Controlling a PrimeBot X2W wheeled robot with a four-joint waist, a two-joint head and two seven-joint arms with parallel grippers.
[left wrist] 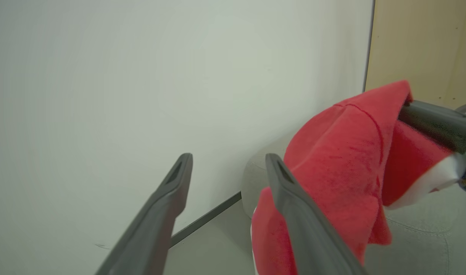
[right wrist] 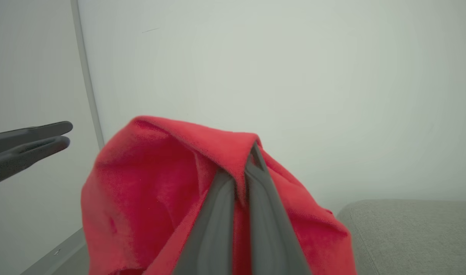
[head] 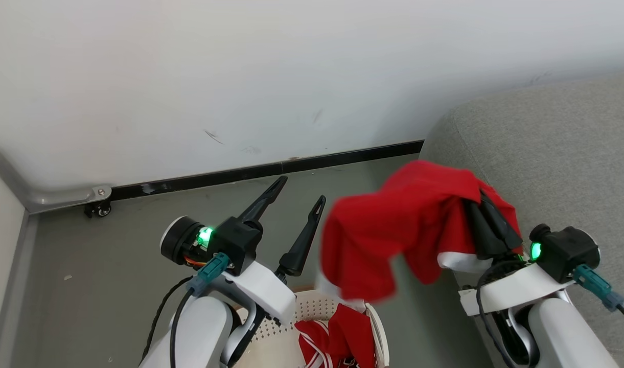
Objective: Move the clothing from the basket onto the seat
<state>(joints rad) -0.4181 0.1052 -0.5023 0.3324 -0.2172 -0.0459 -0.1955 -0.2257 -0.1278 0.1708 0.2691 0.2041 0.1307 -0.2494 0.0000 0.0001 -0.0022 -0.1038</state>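
Against the white wall, I hold a red garment [head: 388,225] pinched in my right gripper [head: 483,204], the grey sofa [head: 547,143] just to its right, my left gripper [head: 302,189] splayed empty near the basket [head: 314,305].

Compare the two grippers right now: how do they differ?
The left gripper is open and empty; the right gripper is shut on a red garment. In the head view the left gripper shows near the basket, the right gripper at the sofa edge. Both have long dark fingers pointing toward the wall.
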